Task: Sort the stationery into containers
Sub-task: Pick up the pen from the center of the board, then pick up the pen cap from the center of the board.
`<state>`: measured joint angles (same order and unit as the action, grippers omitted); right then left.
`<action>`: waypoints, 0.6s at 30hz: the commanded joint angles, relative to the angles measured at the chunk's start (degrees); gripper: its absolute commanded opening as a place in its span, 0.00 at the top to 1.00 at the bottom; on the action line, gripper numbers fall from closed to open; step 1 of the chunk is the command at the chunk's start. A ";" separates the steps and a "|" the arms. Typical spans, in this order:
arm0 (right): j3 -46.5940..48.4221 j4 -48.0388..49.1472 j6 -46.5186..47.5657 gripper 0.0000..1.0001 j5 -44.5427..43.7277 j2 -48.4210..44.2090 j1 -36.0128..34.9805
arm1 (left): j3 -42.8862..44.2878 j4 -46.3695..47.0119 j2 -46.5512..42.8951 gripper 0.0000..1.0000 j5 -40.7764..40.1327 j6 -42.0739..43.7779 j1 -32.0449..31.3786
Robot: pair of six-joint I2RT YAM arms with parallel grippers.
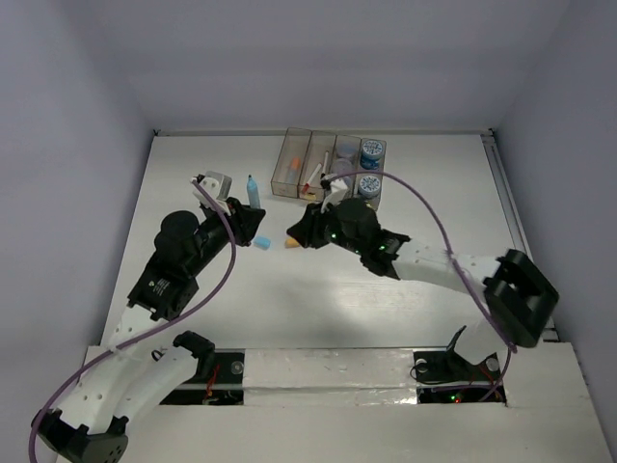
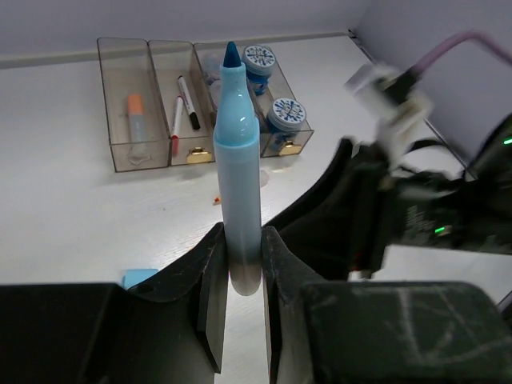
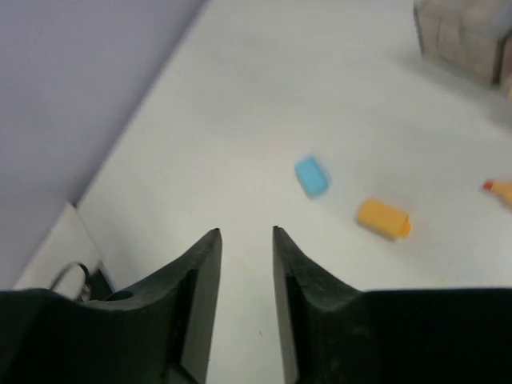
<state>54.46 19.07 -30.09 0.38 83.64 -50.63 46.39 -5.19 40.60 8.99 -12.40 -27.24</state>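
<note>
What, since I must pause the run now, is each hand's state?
Left hand: closed on the blue marker.
Right hand: open, holding nothing.

Blue marker cap near orange marker cap on white table [image 3: 280, 96], beyond empty right claw [image 3: 244, 234]

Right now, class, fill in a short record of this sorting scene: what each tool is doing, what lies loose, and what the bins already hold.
Left tool: shut on the blue marker, uncapped tip pointing up
Right tool: open, holding nothing, above the table
Loose items: small blue piece and small orange piece, lying apart
Bins: four joined in a row
Leftmost bin: orange marker
Second bin: pens
Rightmost bin: blue-patterned jars
</note>
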 commanded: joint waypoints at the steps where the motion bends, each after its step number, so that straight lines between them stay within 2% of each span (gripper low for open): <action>1: 4.85 -2.37 -1.47 0.58 8.91 7.57 -0.17 | 1.16 0.80 -1.05 1.00 -2.93 1.07 0.35; 4: 12.13 -7.01 0.55 0.53 12.79 15.75 -0.17 | 1.16 0.62 -1.31 1.00 -3.19 1.07 0.35; 7: 15.93 -10.10 0.56 0.52 15.95 21.28 -0.17 | 1.16 0.53 -2.01 1.00 -3.98 1.15 0.35; 13: 21.39 -9.40 -1.37 0.50 19.47 29.29 -0.78 | 1.16 0.53 -2.28 1.00 -3.81 1.24 0.35; 18: 26.04 -8.52 -3.13 0.42 20.53 36.50 -1.40 | 1.16 0.53 -2.28 1.00 -3.72 1.15 0.35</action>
<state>76.95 9.47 -31.68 18.28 117.27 -51.40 46.39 -6.61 39.00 5.52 -11.86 -27.24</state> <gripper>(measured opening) 0.578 0.146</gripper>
